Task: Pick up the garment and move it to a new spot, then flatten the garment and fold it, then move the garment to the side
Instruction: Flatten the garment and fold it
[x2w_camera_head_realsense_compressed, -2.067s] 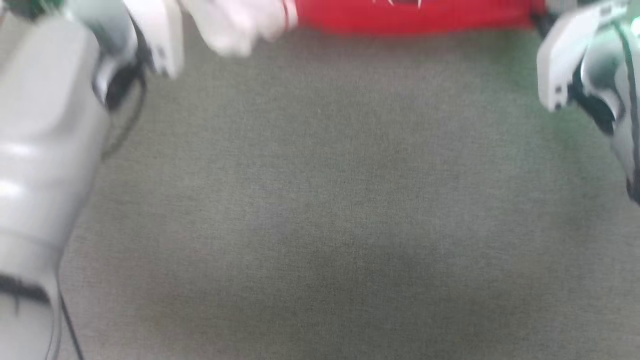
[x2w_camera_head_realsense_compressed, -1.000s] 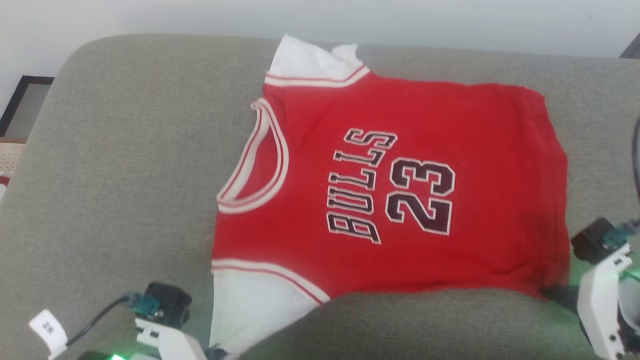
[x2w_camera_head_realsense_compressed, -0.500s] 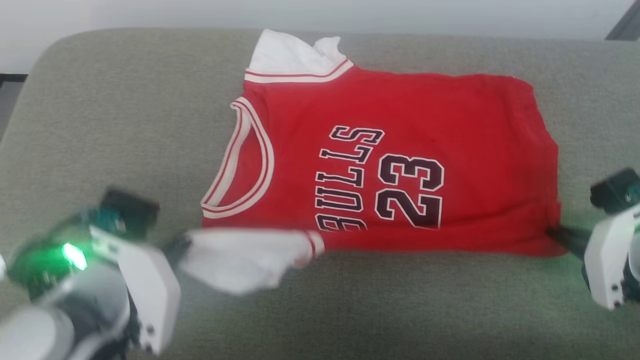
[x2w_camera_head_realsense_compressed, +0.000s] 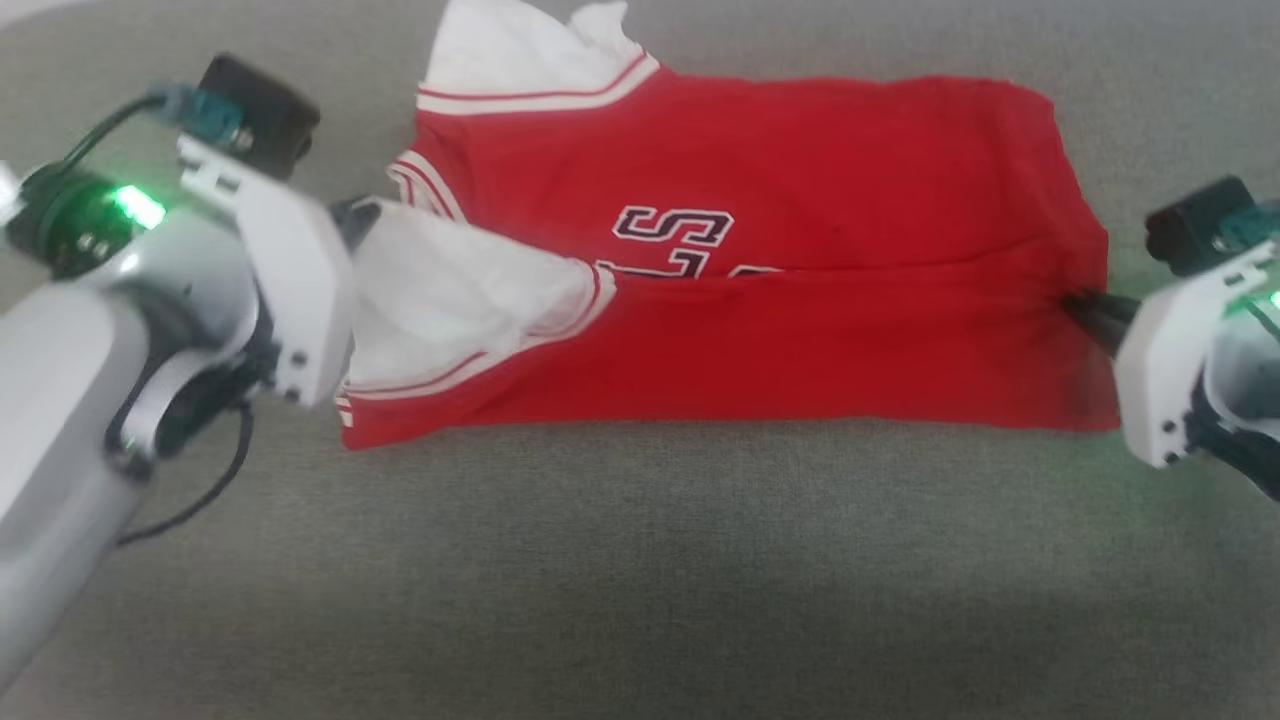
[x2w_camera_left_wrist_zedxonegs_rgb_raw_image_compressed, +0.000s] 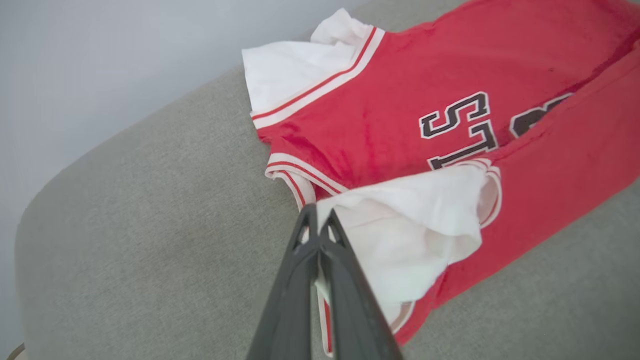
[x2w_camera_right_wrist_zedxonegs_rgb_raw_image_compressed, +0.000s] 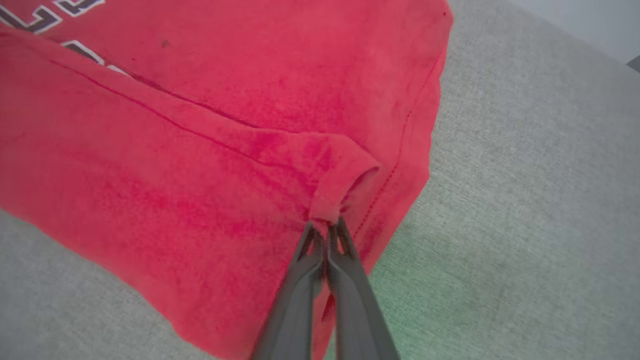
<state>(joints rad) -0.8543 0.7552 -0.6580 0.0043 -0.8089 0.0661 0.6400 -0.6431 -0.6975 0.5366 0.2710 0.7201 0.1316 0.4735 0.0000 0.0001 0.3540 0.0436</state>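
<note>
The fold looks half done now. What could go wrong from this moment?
The right tool pinches only a small tuck of the jersey hem, so the thin fabric may slip out. At the left tool, the white panel hangs bunched, so the fold may land crooked or wrinkled.

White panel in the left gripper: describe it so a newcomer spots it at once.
On the grey cushion lies a red jersey. At its left end a white panel drapes over the red, pinched by the left gripper. The other white panel lies ungripped at the far edge.
</note>
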